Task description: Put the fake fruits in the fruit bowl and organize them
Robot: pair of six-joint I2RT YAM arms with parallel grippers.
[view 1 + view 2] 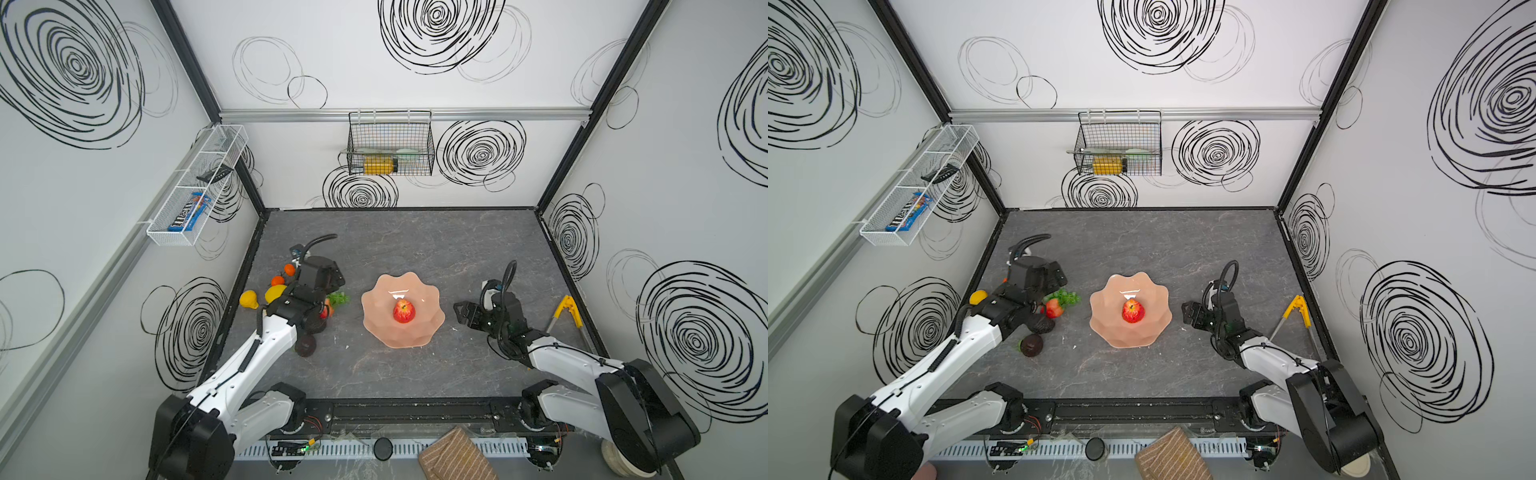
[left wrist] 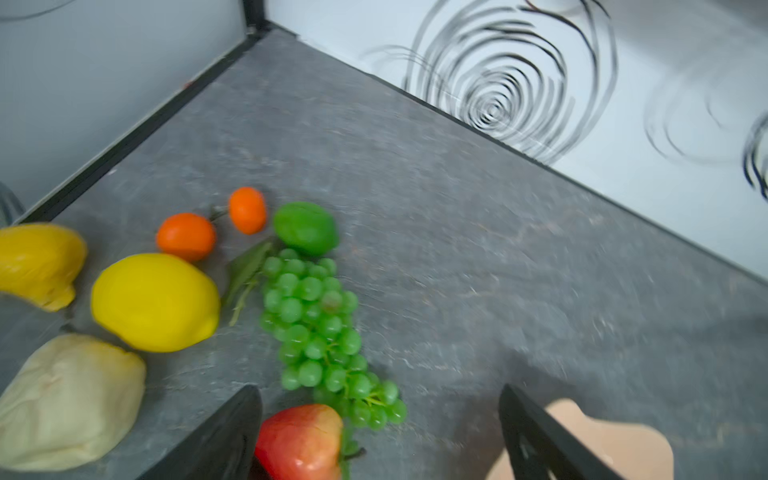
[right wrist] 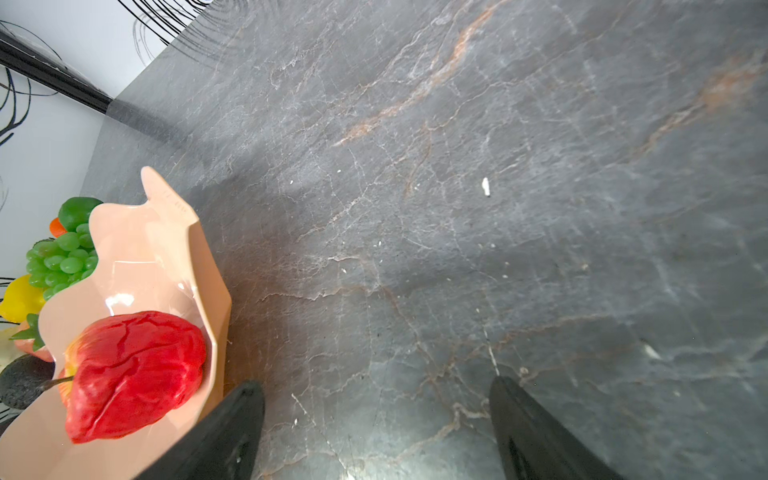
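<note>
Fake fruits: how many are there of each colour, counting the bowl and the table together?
Red: 2 (apple, strawberry)
Yellow: 2 (lemon, pear)
Orange: 2 (oranges and)
Green: 2 (lime, grape bunch)
Beige: 1 (beige fruit)
Dark: 2 (dark round fruit, dark rough fruit)
Total: 11. Only the apple lies in the fruit bowl.

1. Table (image 1: 415,249): gray marbled top; fruit bowl (image 1: 430,322) sits approx. mid-table.
2. Left of bowl (top views), loose cluster: lemon (image 1: 275,293), pear (image 1: 248,299), oranges (image 2: 186,236), lime (image 2: 306,227), grapes (image 2: 320,328), strawberry (image 1: 1054,308), beige fruit (image 2: 66,399), dark fruits (image 1: 306,345).
3. Strawberry & grapes nearest bowl; pear farthest.
4. Right of bowl: yellow-handled tongs (image 1: 567,313), well apart.
</note>
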